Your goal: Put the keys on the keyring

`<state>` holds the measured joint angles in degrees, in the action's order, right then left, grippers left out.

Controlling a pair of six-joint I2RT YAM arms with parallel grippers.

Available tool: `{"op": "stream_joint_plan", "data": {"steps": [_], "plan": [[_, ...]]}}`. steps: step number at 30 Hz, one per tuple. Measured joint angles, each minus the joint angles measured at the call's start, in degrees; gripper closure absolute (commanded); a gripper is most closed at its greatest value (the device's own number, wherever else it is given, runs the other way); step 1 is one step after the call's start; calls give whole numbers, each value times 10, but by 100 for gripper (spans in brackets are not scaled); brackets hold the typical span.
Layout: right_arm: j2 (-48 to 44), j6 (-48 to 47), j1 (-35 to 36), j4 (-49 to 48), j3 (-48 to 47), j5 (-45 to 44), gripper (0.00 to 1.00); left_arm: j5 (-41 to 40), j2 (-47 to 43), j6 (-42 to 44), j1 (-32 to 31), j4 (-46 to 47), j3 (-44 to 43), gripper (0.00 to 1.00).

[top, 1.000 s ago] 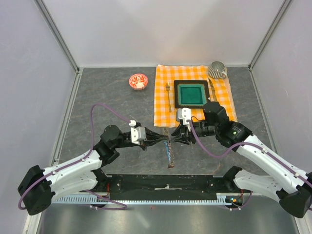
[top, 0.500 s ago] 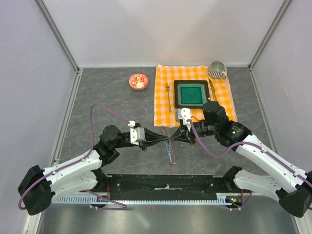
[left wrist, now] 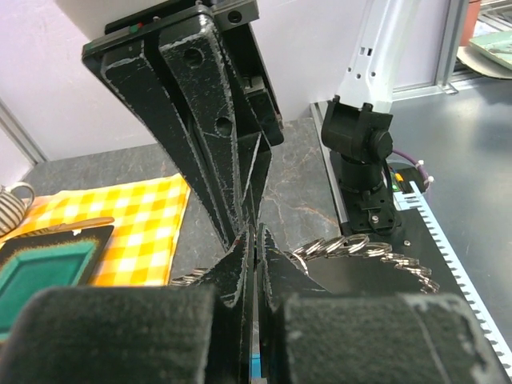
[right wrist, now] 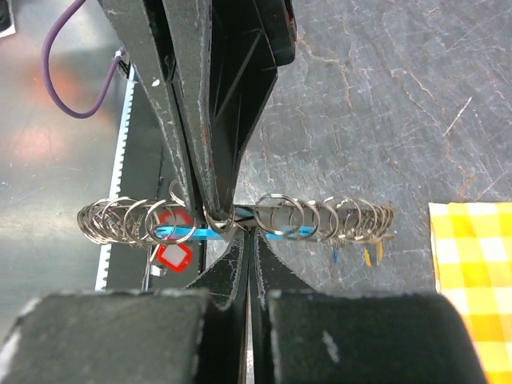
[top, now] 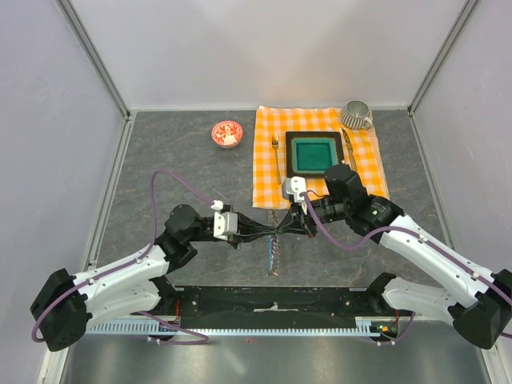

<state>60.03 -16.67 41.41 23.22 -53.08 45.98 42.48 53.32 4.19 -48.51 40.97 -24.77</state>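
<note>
1. My left gripper and my right gripper meet tip to tip over the middle of the grey table, just on the near side of the orange checked cloth; I set them nose to nose so that both can work on one small thing.
2. That thing is the keyring, a long coil of thin metal loops with a cyan strip running through it; both pairs of fingers are clenched on it, close together partway along the coil; in the right wrist view the left comes in from above and the right from below.
3. I judge that I hold it twice so that one hand steadies the coil while the other pries or slides a loop; a single pinch would let it swing.
4. The keys are at the coil; two with red tags hang just beside my pinch, and small blue and yellow tags dangle near the far end; I cannot tell whether each is truly threaded on.
5. From above, the coil droops from my fingertips toward the near edge; it is unclear whether its lower end rests on the table.
6. The fork, the green tray and the small red bowl stand well apart from my fingers, out of the way.
</note>
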Motion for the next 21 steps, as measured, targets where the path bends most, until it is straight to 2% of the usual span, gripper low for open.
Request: {"op": "stream_joint_plan", "data": {"steps": [18,21], "plan": [[12,32,0,-23,-3,38,100,44,46,-36,1,95,0,98],[12,45,0,-35,-3,38,89,43,52,-42,2,113,0,98]]}}
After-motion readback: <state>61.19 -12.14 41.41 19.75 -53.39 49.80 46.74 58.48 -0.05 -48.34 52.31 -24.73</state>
